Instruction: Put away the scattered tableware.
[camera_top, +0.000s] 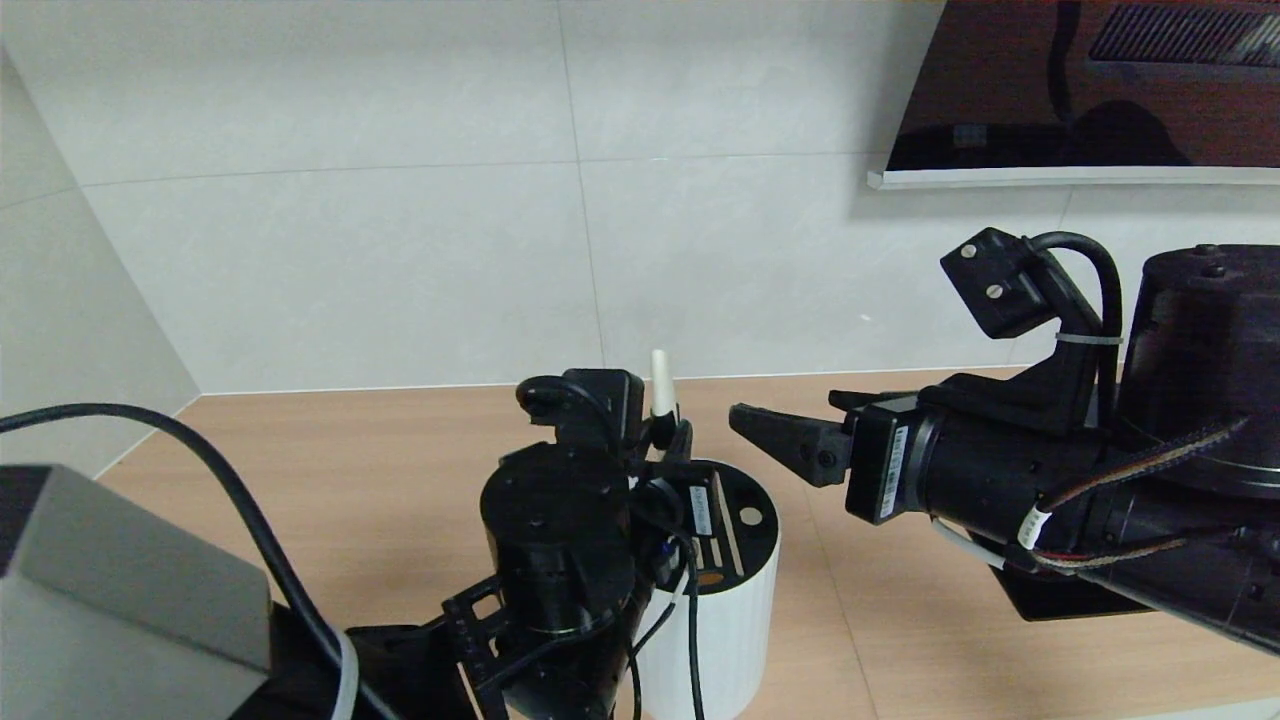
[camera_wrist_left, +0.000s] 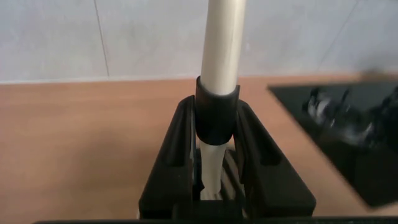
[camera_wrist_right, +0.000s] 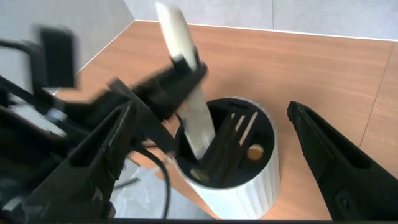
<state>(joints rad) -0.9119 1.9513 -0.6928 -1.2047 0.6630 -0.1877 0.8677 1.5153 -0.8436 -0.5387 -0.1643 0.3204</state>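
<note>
Cream utensil handle (camera_top: 661, 383) upright, pinched by left gripper (camera_top: 668, 432) over white holder (camera_top: 735, 610); right gripper (camera_top: 790, 428) open wide, empty.

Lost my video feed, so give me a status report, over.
Left gripper shut on white-handled utensil, upright, lower end in white holder. Right gripper open, empty, beside it. Nothing in the way.

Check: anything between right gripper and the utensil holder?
Nothing. Head view: bare counter separates the right gripper, jaws open, from the utensil holder.
</note>
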